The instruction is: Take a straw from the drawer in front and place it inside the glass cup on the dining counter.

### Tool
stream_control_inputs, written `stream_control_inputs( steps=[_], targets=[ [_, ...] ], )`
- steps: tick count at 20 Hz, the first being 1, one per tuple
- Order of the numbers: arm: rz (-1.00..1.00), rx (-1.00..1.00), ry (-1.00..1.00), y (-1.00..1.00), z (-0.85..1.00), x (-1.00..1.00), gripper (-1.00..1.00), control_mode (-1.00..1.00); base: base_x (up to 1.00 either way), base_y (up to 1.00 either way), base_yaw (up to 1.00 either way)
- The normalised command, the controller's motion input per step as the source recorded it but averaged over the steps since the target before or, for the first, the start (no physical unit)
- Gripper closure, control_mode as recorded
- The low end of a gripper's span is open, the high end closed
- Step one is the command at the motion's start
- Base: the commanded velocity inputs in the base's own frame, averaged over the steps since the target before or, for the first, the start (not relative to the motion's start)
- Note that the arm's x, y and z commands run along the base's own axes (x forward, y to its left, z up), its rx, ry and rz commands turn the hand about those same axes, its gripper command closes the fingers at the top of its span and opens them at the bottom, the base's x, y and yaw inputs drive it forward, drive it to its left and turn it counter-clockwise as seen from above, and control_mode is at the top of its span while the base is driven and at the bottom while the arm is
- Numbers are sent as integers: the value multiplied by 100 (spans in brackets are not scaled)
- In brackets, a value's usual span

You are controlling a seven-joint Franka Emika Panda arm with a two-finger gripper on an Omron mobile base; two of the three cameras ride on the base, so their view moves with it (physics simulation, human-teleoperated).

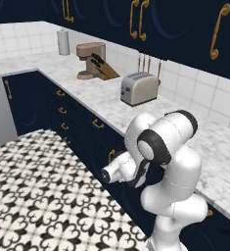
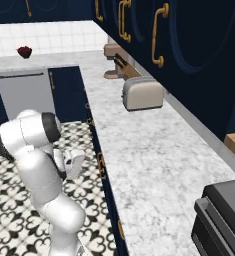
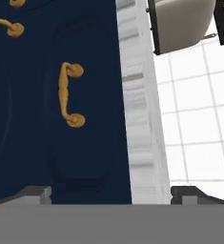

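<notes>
A white robot arm stands on a black-and-white patterned floor [image 1: 33, 196], folded low in front of a run of navy-blue cabinets. Its claw [image 3: 111, 193] points at the flat front of a navy drawer [image 3: 85, 119] that carries a curved brass handle [image 3: 68, 95]; the drawer is closed. The hand view is rolled sideways, so the handle runs up and down in it. Two small dark fingertips [image 3: 35, 194] rise at the bottom of that view, set wide apart on either side of the drawer front, so the claw is released and holds nothing. Neither tip touches the handle.

Beside the drawer front runs the pale marble edge of the counter [image 3: 137, 119], and beyond it lie white wall tiles [image 3: 199, 119]. From the base cameras, the marble counter [image 1: 111, 100] carries a silver toaster [image 1: 138, 88], a wooden knife block [image 1: 103, 68] next to a brown coffee machine [image 1: 89, 59], and a paper towel roll [image 1: 63, 41] farther back. Smaller navy drawers with brass pulls [image 1: 62, 110] sit below the counter.
</notes>
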Motion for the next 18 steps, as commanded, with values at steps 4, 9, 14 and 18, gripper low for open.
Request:
stream_control_inputs(
  steps=[4, 9, 14, 18],
  targets=[
    [0, -19, -2, 0, -39, 67, -100, -100, 0, 0, 0],
    [-2, -13, 0, 0, -24, 69, -100, -100, 0, 0, 0],
    [-5, -5, 0, -12, -7, 62, -100, -100, 0, 0, 0],
    [-1, 0, 1, -30, 0, 53, -100, -100, 0, 0, 0]
  ],
)
